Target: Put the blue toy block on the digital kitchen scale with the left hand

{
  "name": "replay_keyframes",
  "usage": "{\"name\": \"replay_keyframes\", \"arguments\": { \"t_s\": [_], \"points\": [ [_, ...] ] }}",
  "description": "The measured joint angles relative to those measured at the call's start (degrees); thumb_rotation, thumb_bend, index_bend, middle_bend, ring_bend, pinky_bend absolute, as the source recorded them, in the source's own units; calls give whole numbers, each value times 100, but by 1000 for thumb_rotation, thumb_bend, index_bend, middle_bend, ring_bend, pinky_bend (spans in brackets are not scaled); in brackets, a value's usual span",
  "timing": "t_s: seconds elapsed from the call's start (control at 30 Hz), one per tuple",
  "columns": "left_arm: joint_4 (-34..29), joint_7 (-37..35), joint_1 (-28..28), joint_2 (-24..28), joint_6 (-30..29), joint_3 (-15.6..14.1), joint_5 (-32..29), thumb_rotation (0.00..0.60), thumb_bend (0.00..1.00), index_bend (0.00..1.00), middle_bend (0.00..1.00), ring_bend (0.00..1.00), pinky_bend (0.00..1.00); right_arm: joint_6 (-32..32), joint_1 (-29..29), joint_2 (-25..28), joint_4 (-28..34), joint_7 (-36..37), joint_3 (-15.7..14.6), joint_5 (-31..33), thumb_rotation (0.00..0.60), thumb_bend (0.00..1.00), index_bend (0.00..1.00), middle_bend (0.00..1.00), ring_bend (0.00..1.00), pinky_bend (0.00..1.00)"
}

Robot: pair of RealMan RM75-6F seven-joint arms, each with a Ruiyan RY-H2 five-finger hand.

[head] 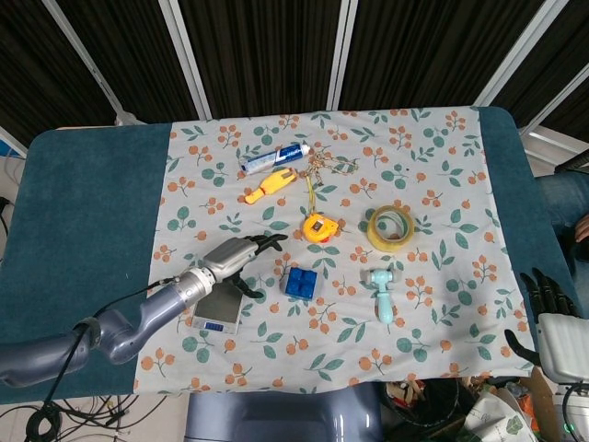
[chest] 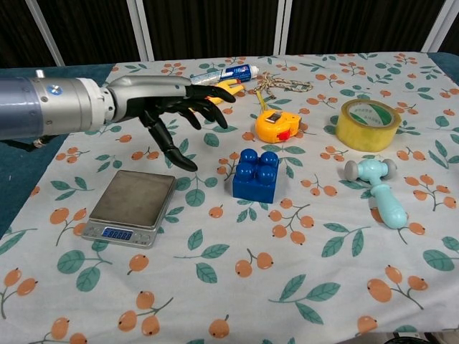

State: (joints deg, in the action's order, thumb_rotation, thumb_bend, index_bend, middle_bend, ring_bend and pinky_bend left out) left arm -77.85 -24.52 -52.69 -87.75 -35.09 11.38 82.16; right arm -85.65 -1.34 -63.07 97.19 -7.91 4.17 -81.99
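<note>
The blue toy block [head: 300,281] [chest: 257,175] stands on the flowered cloth, just right of the digital kitchen scale [head: 219,304] [chest: 132,208]. The scale's display is lit in the chest view. My left hand [head: 241,257] [chest: 169,104] hovers open above the scale's far right corner, fingers spread and pointing toward the block, a short gap left of it. It holds nothing. My right hand [head: 552,330] rests at the table's right front edge, fingers apart, holding nothing; the chest view does not show it.
A yellow tape measure [chest: 276,125] lies behind the block. A tape roll [chest: 368,124] and a pale blue toy hammer [chest: 381,190] are to the right. A toothpaste tube [head: 274,157], yellow toy [head: 270,186] and chain [head: 331,166] lie at the back.
</note>
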Motion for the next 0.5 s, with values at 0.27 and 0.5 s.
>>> {"name": "replay_keyframes", "arguments": {
  "t_s": [0.27, 0.5],
  "points": [
    [400, 188, -320, -417, 101, -42, -49, 600, 0, 67, 187, 99, 169, 11, -4, 8, 17, -4, -7, -2, 600, 199, 0, 0, 55, 183],
    [578, 406, -450, -645, 131, -123, -154, 600, 0, 90, 192, 99, 169, 22, -8, 21, 24, 26, -9, -4, 600, 200, 0, 0, 55, 183]
  ]
}}
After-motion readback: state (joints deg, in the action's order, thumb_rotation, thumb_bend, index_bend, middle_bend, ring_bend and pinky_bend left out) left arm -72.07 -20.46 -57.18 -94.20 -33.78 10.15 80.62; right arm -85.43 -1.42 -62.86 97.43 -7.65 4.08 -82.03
